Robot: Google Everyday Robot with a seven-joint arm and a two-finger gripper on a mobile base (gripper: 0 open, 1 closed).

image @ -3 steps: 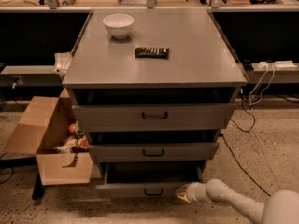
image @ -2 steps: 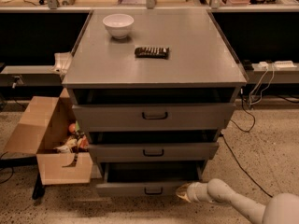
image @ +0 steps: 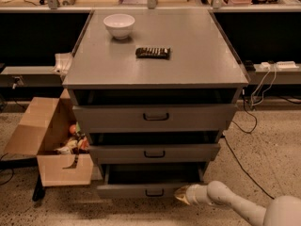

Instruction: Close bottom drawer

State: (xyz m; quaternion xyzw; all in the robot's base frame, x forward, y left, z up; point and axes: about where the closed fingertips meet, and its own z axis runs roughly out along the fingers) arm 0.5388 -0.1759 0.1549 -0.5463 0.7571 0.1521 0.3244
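The bottom drawer [image: 141, 190] is the lowest, narrowest grey front of the grey cabinet [image: 155, 69], with a small black handle [image: 154, 192]. It stands pulled out, its dark tray showing behind the front panel. My gripper [image: 181, 195] comes in low from the lower right on a white arm [image: 244, 210]. Its tip sits against the right end of the bottom drawer's front panel, right of the handle. The mid-sized drawer [image: 154, 153] and the tallest drawer [image: 155, 117] above also stand slightly out.
A white bowl [image: 119, 25] and a dark snack bar [image: 153, 52] lie on the cabinet top. An open cardboard box [image: 51, 145] with items stands on the floor at the left. Cables [image: 244, 126] run across the floor at the right. A light wooden counter runs behind.
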